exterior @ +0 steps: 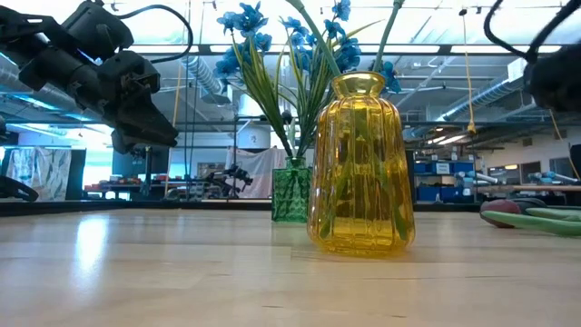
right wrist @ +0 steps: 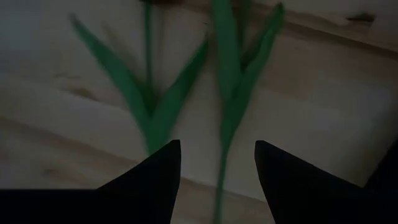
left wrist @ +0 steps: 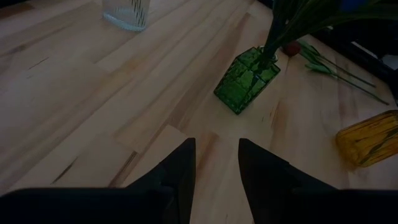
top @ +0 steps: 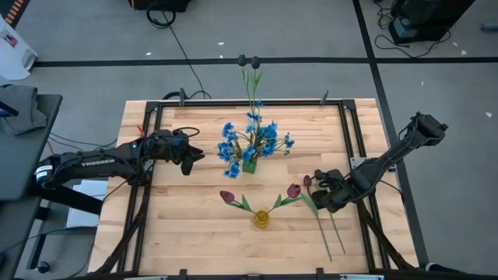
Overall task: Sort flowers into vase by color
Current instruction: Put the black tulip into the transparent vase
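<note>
A green glass vase holds a spray of blue blossoms. Nearer to me, a yellow vase carries two dark red tulips. Two thin dark-headed stems stand at the far edge in a clear vase. Two more red tulips lie flat on the table with their stems pointing at the near edge. My right gripper hovers open over their leafy stems. My left gripper is open, raised left of the green vase.
Black rails frame the wooden table on its left, right and far sides. Bare wood lies left of the yellow vase and along the near edge. The three vases stand close together down the table's middle.
</note>
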You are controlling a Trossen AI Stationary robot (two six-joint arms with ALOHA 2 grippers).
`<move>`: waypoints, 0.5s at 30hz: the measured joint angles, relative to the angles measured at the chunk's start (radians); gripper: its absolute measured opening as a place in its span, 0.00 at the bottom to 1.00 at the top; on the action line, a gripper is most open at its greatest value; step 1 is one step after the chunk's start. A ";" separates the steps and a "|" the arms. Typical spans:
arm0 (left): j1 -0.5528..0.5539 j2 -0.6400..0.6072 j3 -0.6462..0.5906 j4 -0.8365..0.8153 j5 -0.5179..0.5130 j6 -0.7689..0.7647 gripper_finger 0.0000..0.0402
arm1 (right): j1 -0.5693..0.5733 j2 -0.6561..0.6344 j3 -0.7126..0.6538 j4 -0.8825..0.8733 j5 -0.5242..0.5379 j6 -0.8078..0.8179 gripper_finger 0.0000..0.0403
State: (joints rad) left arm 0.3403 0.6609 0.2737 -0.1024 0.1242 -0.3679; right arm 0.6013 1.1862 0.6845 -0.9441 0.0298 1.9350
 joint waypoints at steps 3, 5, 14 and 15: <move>0.000 0.000 0.000 0.000 0.000 0.000 0.32 | 0.007 0.000 -0.030 0.010 0.000 0.018 0.53; 0.000 0.000 0.000 0.000 0.000 0.000 0.32 | 0.008 0.000 -0.045 0.010 -0.002 0.020 0.53; 0.000 0.000 0.000 0.000 0.000 0.000 0.32 | 0.008 0.000 -0.125 0.118 0.014 0.074 0.53; 0.000 0.000 0.000 0.000 0.000 0.000 0.32 | 0.008 0.000 -0.134 0.133 0.020 0.083 0.53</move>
State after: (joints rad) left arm 0.3405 0.6609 0.2741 -0.1024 0.1242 -0.3679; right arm 0.6094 1.1862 0.5504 -0.8109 0.0499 2.0183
